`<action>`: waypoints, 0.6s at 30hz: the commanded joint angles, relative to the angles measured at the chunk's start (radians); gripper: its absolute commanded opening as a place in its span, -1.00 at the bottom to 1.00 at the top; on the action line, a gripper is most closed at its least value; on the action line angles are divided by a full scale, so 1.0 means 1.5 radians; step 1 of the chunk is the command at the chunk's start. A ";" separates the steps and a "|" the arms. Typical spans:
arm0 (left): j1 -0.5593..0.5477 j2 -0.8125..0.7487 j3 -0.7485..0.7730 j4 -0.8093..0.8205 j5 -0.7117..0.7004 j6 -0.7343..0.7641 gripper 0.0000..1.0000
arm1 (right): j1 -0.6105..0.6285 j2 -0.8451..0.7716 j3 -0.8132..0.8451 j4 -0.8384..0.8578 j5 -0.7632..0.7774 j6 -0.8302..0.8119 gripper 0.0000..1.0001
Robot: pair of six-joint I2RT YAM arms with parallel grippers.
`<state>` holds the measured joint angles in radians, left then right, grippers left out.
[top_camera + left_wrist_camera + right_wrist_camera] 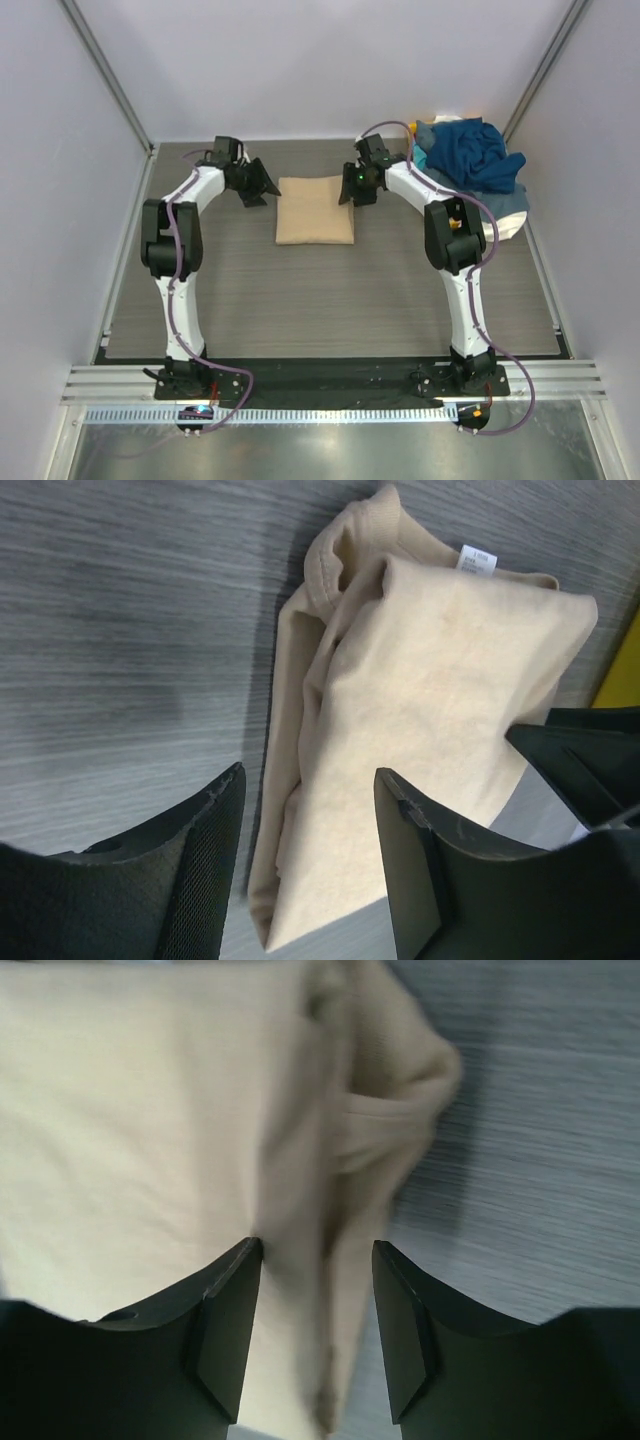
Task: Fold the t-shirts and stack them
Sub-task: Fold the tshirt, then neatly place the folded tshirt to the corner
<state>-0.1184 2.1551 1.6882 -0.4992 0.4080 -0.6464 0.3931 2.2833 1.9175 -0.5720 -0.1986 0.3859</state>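
Note:
A tan t-shirt lies folded into a rectangle at the back middle of the table. My left gripper is open at its left edge; in the left wrist view the jaws straddle the tee's folded edge. My right gripper is open at the right edge; in the right wrist view the jaws stand either side of the tee's layered edge. A heap of other t-shirts, dark blue on top with white beneath, sits at the back right.
The grey wood-grain table is bounded by white walls at the back and sides. The right arm's elbow stands beside the heap. A metal rail runs along the near edge.

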 commanded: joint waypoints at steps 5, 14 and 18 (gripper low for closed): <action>0.000 0.013 -0.007 0.081 -0.006 0.021 0.10 | -0.003 -0.008 -0.063 0.004 0.103 -0.035 0.07; -0.014 0.084 0.030 0.104 -0.021 0.014 0.08 | -0.003 -0.020 -0.078 -0.040 0.205 -0.057 -0.28; -0.024 0.106 0.046 0.115 -0.012 0.008 0.08 | -0.003 -0.020 -0.079 -0.046 0.203 -0.061 -0.57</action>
<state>-0.1360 2.2749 1.7298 -0.3599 0.3954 -0.6460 0.3981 2.2757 1.8221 -0.5587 0.0231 0.3286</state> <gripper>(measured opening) 0.536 0.222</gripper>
